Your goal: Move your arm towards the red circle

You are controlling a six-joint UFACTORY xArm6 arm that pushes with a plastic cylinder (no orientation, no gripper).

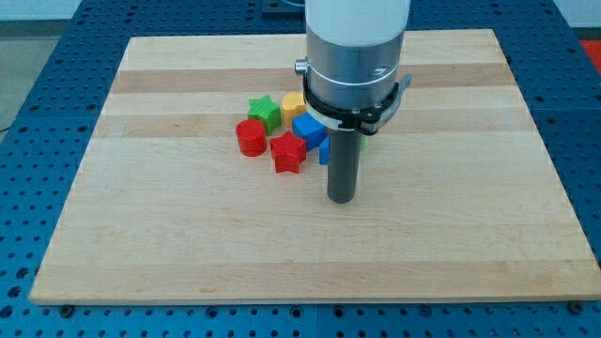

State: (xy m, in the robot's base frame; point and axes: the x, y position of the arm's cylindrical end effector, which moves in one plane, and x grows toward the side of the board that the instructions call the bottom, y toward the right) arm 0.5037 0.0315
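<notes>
No text, label, brand, number or sign can be read anywhere in this view.

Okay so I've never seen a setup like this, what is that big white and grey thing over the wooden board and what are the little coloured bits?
That is a robot arm ending in a plain dark rod; it pushes things and holds nothing. There is one camera view, looking down at a wooden board. My tip rests on the board, to the view's lower right of a cluster of small blocks: a red circle, a red star, a green star, a yellow block and a blue block. The arm hides part of the cluster.
</notes>
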